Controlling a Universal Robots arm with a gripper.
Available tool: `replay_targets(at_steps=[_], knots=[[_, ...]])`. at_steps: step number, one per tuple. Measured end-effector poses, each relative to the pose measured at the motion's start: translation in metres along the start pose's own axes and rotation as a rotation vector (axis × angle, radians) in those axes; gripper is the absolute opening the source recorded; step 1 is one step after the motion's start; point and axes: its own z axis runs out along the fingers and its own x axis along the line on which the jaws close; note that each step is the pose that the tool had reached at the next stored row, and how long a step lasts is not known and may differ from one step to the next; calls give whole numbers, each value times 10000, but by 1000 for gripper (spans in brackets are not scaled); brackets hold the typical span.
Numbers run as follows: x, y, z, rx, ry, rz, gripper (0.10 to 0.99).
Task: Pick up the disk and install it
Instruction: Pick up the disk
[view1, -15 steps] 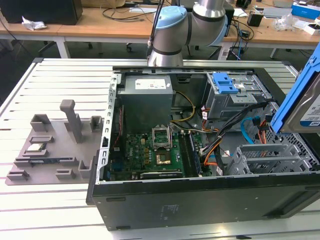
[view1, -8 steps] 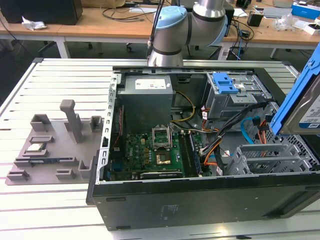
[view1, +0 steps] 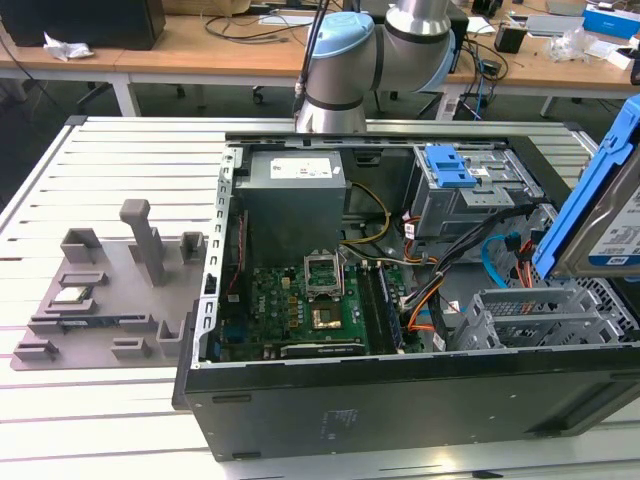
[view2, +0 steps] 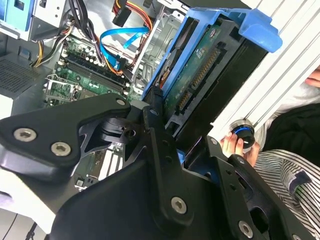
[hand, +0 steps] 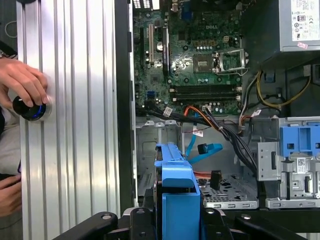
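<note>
At the exterior view's right, above the open computer case, the gripper is clamped on the disk, which is tilted on edge near the grey drive cage. Step in hand: transfer for installation. Insertion likely requires the carrier rails square to the bay.

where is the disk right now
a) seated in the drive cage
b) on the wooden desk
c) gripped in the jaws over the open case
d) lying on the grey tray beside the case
c: the disk, in its blue carrier, sits clamped between the jaws of the gripper, raised over the open computer case.
</note>
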Motion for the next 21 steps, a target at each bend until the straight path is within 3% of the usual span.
replay_targets(at_steps=[8,21], knots=[[-10,96,34,0,3,-2,365],[-24,94,321,-3,20,-1,365]])
